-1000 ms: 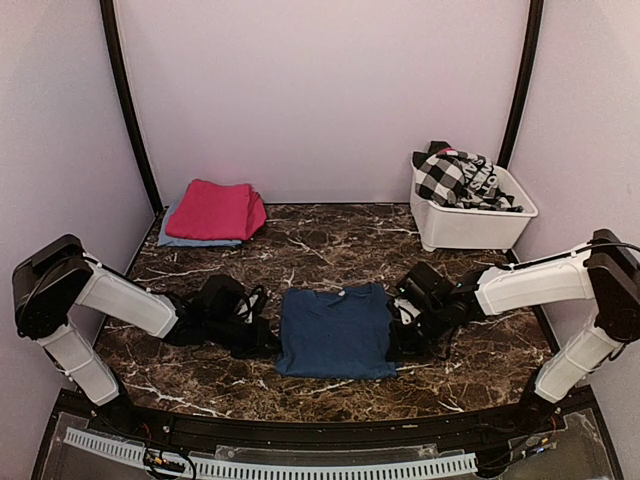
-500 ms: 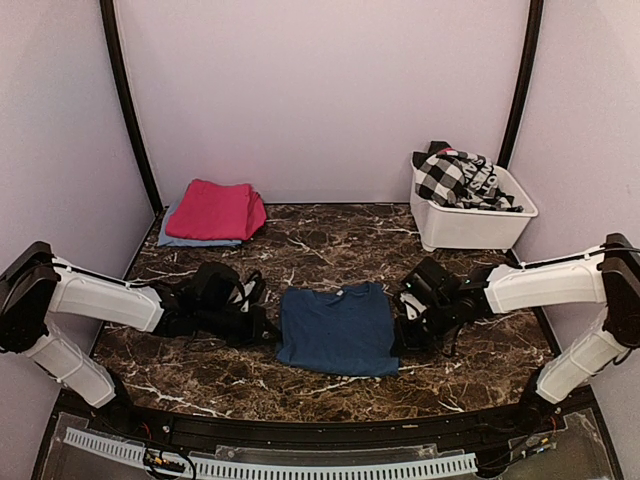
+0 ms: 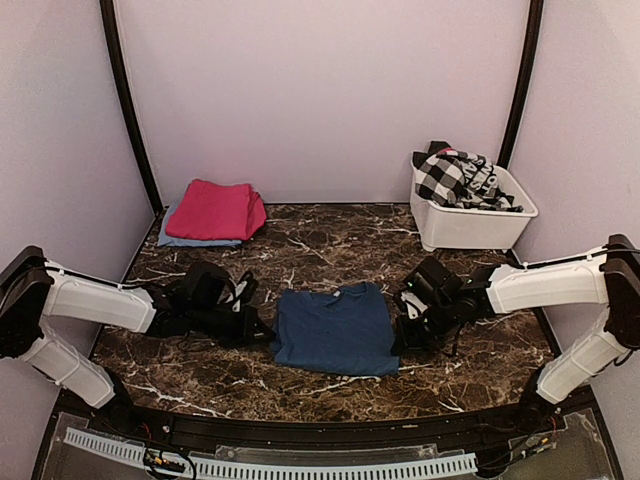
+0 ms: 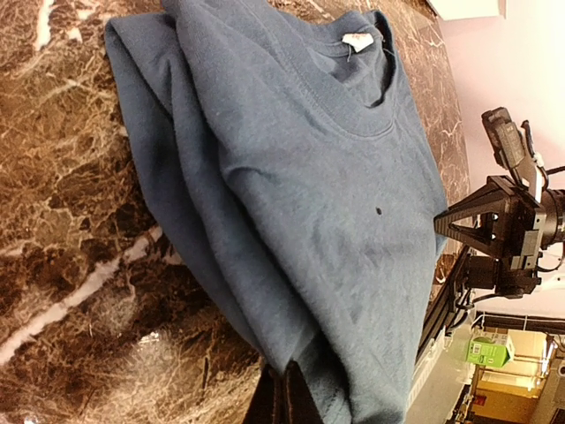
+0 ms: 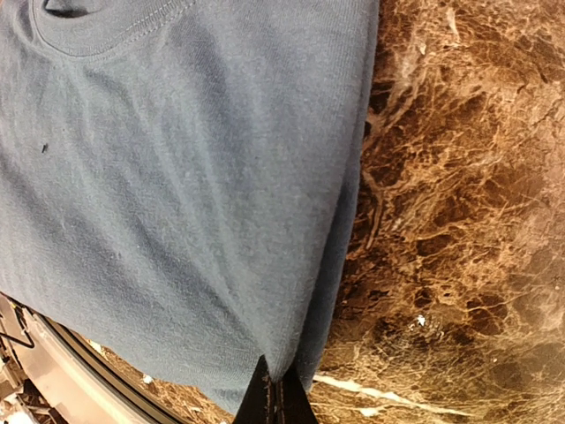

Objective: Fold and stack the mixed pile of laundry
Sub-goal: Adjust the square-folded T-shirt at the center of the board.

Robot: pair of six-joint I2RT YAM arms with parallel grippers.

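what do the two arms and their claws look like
Both are alike. The left arm and right arm have smooth white tube-like links joined by chunky rounded black joints, with a thin black cable running along each. The left claw and right claw are black; seen from the wrist cameras, their two fingers are slim, dark and tapering.

mid back: open marble table (image 3: 330, 245) is found between the pink stack (image 3: 215, 210), upper left, and the white tub (image 3: 470, 225), upper right
centre front: taken up by the blue shirt (image 3: 336, 330)
shirt's sides: blocked by the left gripper (image 3: 268, 335) and right gripper (image 3: 397, 345), both pinched onto it
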